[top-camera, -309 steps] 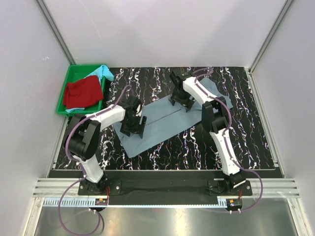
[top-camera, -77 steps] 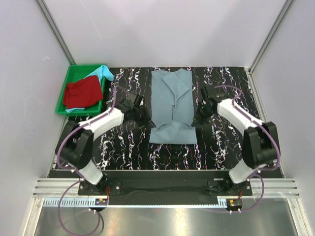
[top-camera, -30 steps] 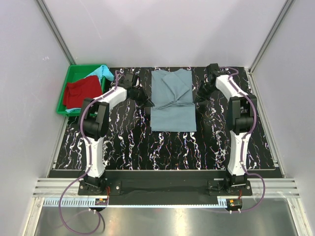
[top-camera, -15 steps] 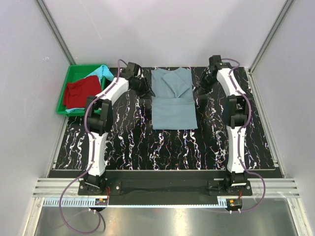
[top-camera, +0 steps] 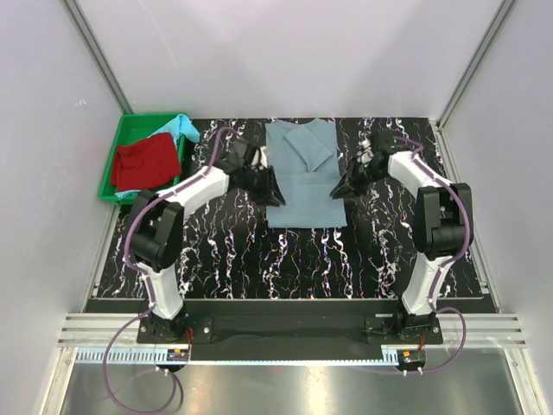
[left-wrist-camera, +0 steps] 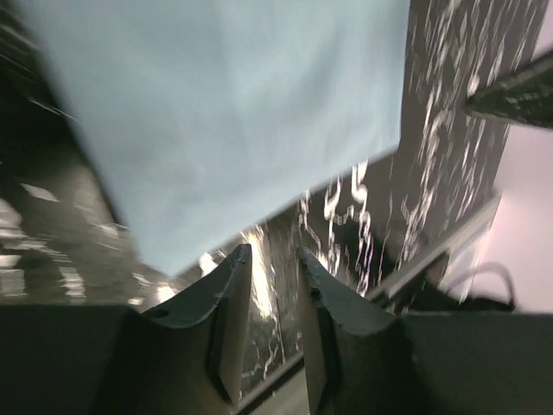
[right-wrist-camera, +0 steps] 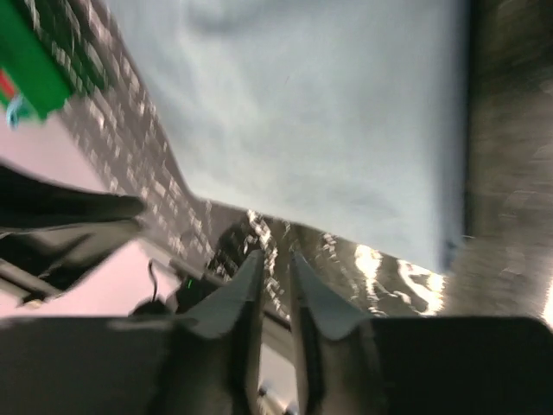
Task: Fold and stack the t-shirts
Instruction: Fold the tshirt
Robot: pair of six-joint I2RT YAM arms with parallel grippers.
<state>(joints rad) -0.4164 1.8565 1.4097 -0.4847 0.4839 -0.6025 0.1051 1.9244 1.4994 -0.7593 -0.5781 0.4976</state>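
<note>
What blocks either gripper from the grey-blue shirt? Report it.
Nothing visible does. The left gripper and right gripper sit at opposite side edges of the grey-blue shirt, with only bare table around them.

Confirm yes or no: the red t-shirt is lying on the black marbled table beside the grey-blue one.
No. In the top view the red t-shirt lies in the green tray at far left, apart from the grey-blue t-shirt.

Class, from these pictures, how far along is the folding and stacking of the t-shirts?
Done: the grey-blue shirt lies folded into a narrow panel on the table. In hand: nothing; the left pincer and right pincer flank its sides, nearly shut and empty. Left: the red shirt and turquoise shirt sit unfolded in the green tray; no stack yet.
</note>
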